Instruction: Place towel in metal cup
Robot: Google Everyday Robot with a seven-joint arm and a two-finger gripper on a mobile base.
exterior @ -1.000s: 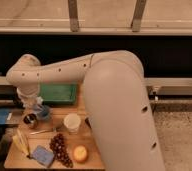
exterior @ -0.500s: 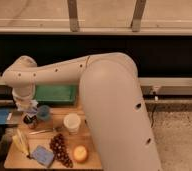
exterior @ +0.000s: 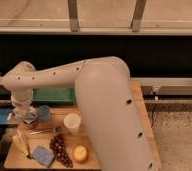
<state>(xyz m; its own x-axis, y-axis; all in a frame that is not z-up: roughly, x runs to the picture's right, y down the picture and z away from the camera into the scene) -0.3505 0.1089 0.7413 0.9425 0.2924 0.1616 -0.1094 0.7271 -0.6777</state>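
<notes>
My gripper (exterior: 27, 117) hangs from the white arm's wrist at the left back part of the wooden table (exterior: 104, 162). It sits right over a dark, shiny round thing that looks like the metal cup (exterior: 30, 121), mostly hidden by the gripper. A blue cup stands just to the right of the gripper, touching or nearly touching it. I cannot tell whether the gripper holds the towel.
A green tray (exterior: 54, 95) stands behind the gripper. A white cup (exterior: 71, 122), a metal utensil (exterior: 43, 131), a banana (exterior: 20, 143), a blue square pad (exterior: 42, 156), grapes (exterior: 59, 150) and a yellow-orange fruit (exterior: 80, 153) lie on the table. My white arm covers the table's right side.
The wrist and gripper have shifted slightly left and a little lower over the cup. The things on the table have not moved.
</notes>
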